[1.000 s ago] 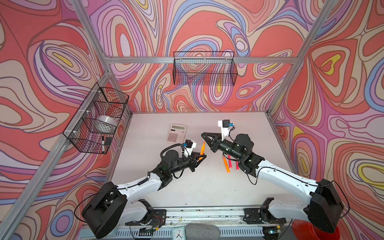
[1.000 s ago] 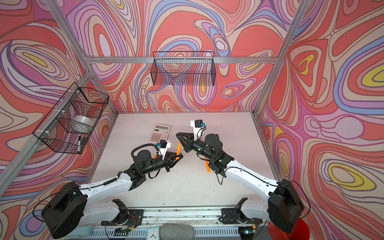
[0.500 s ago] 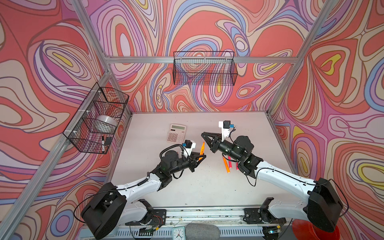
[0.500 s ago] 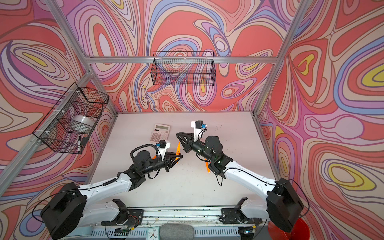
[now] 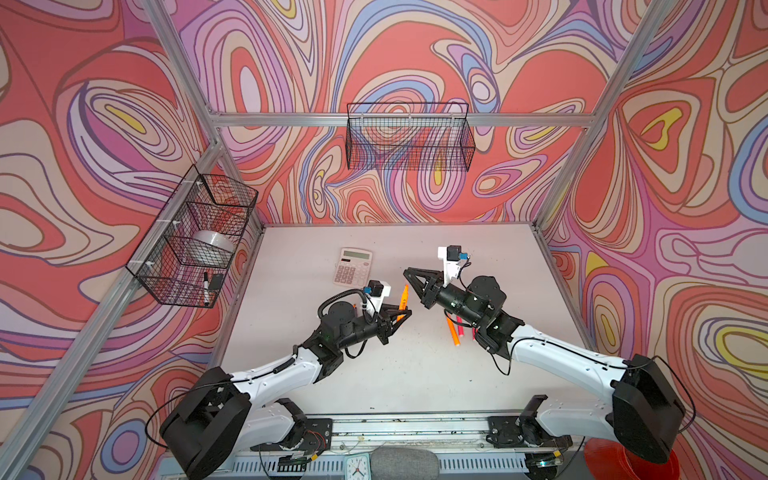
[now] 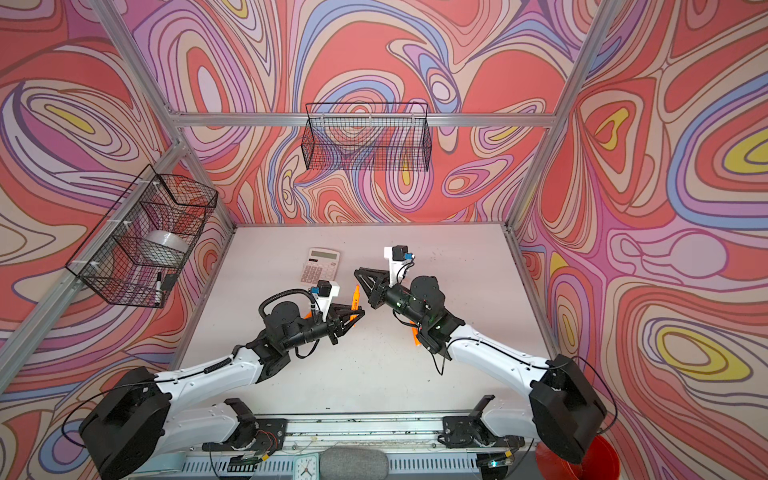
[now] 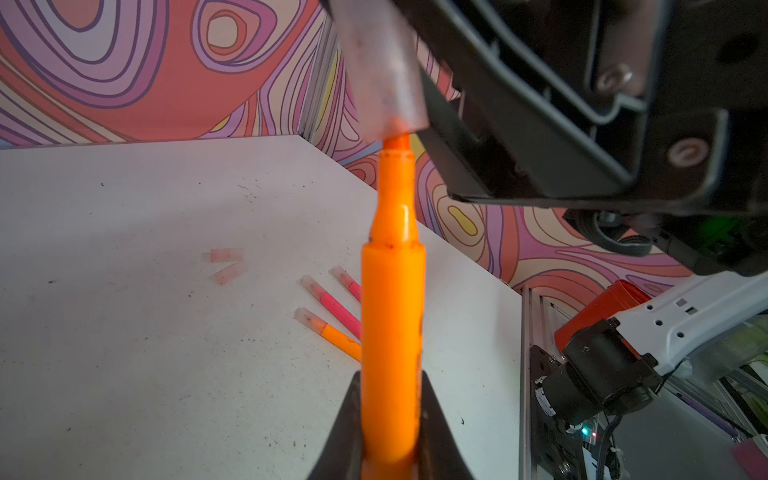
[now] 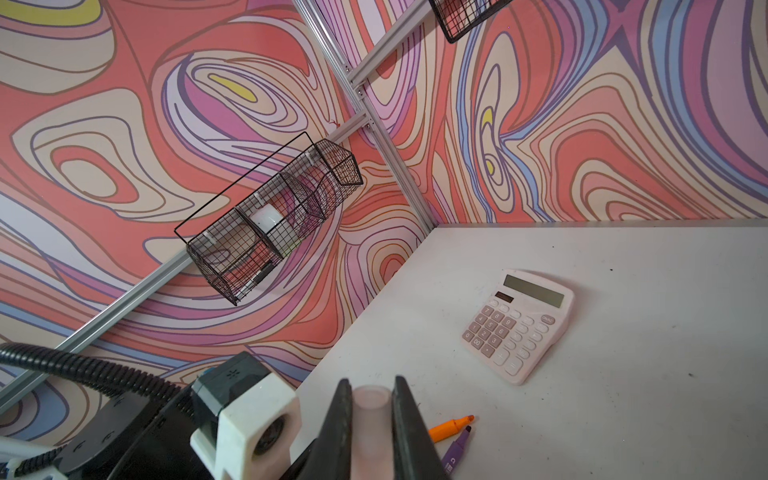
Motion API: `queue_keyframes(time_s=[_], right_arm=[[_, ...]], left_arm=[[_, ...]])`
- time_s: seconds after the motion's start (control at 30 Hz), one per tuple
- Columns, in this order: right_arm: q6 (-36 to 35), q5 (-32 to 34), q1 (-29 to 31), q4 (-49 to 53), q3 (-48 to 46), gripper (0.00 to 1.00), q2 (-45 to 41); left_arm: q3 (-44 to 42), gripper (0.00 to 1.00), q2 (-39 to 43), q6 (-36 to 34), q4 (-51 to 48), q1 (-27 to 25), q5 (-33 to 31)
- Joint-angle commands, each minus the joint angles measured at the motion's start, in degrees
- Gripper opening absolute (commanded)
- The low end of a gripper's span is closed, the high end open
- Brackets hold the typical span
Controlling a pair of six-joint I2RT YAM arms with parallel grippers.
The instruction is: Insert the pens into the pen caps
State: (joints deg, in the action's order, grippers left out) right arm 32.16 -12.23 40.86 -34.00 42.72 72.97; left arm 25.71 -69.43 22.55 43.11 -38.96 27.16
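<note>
Moved: nothing visibly (poses unchanged)
Left gripper (image 7: 388, 378): clamps one orange pen (image 7: 392, 291)
Right gripper (image 8: 372, 382): pinches one cap (image 8: 371, 415)
Loose caps (image 7: 226, 254): two

Table (image 5: 415, 374): pale, scuffed, with dark specks. Patterned wall panels on three sides, in an aluminium frame.

Calculator (image 5: 352, 266) (image 6: 320, 266) (image 8: 519, 324): pink, lying flat, display toward the far edge. It sits left of centre, nearer the far edge than the near one.

Wire basket, left wall (image 5: 174, 286): black, three compartments, hung above the left edge. The middle compartment holds a white tape roll (image 5: 212, 241). The nearest holds a black-and-white marker (image 5: 205, 286) beside a small black item (image 5: 216, 281), too small to identify.

Wire basket, back wall (image 5: 409, 141): black, hung above the far edge.

Below the near edge: small clock (image 5: 357, 467) just beside a grey pad (image 5: 405, 463). Red bucket (image 5: 602, 461) past the near right corner.
</note>
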Motion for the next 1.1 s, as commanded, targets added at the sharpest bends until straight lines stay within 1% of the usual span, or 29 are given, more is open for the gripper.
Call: queue_keyframes(time_s=[0.0, 0.17, 0.33, 0.6, 0.8, 0.9, 1.07], right_arm=[[1.21, -0.11, 0.27, -2.20, -1.13, 0.00, 0.73], [3.17, -0.67, 0.78, -4.21, -2.79, 0.00, 1.03], [4.75, 0.27, 2.53, -6.08, -5.10, 0.00, 0.57], [2.22, 3.80, 6.59, -4.59, -6.75, 0.00, -0.93], [2.38, 6.67, 6.78, -4.56, -8.95, 0.00, -1.91], [2.72, 7.55, 6.77, -5.73, -10.23, 0.00, -2.53], [3.24, 4.24, 7.10, -7.75, -10.46, 0.00, -1.76]], left_arm=[[-0.66, 0.00, 1.27, -0.05, 2.33, 0.09, -0.61], [-0.67, 0.00, 1.32, 0.21, 2.41, 0.04, -0.93], [-0.65, 0.00, 1.49, 0.09, 2.33, 0.11, -0.97], [-0.92, 0.00, 1.59, 0.35, 3.26, 0.11, -0.09], [-2.90, 0.00, 2.59, 0.90, 7.58, 0.11, 1.12], [-3.13, 0.00, 3.32, 1.02, 7.33, 0.10, 0.24], [-3.21, 0.00, 3.42, 0.92, 7.49, 0.10, -0.02]])
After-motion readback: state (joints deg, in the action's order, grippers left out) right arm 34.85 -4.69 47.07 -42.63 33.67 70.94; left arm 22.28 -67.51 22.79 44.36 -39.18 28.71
